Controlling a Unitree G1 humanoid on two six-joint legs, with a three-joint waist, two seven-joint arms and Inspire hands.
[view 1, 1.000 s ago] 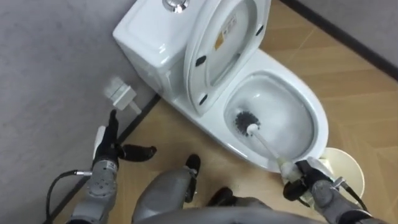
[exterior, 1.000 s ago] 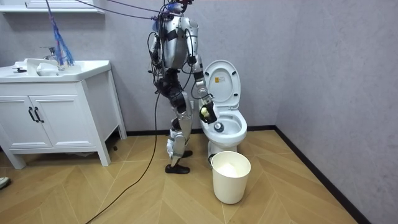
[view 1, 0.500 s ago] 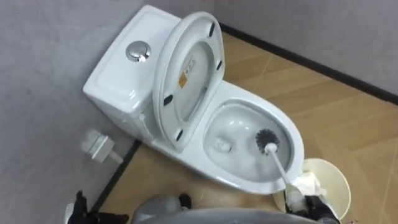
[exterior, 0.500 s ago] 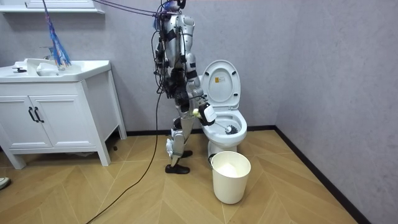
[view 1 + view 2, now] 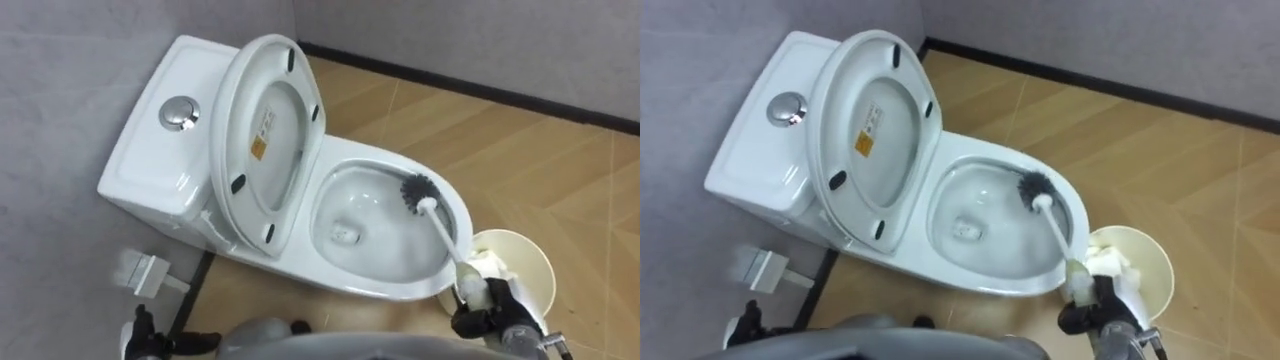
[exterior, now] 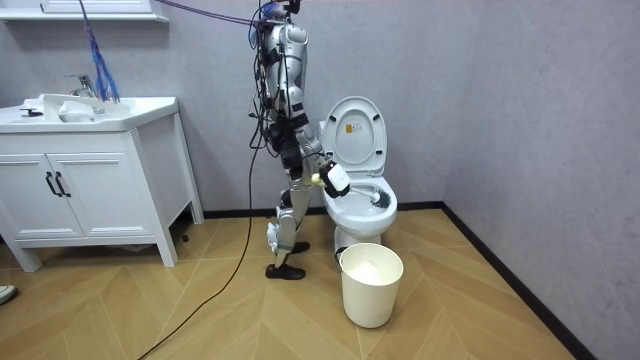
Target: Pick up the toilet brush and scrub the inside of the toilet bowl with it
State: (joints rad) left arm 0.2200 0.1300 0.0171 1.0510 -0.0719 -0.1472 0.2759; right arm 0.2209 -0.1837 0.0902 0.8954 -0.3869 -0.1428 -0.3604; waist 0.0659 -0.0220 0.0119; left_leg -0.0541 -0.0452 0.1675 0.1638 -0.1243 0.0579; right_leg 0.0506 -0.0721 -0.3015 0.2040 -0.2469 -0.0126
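A white toilet (image 5: 345,285) stands against the grey wall with its lid and seat (image 5: 262,140) raised. A toilet brush with a black bristle head (image 5: 414,189) and a white handle (image 5: 441,232) reaches into the bowl, its head against the inner wall on the far right side. My right hand (image 5: 483,315) is at the lower right, shut on the handle's end just outside the bowl's front rim. My left hand (image 5: 137,335) hangs low at the bottom left, away from the toilet. In the room view I stand at the toilet's left side, brush (image 6: 375,197) in the bowl.
A white waste bin (image 5: 520,268) stands right beside the bowl's front, under my right hand; it also shows in the room view (image 6: 371,283). A small white box (image 5: 148,272) sits low by the wall left of the toilet. A vanity cabinet (image 6: 90,175) stands off to the room view's left.
The camera has swung, so the toilet sits further left and lower. The brush head has swept from the bowl's near-left side across to its far right wall. My left hand has dropped lower.
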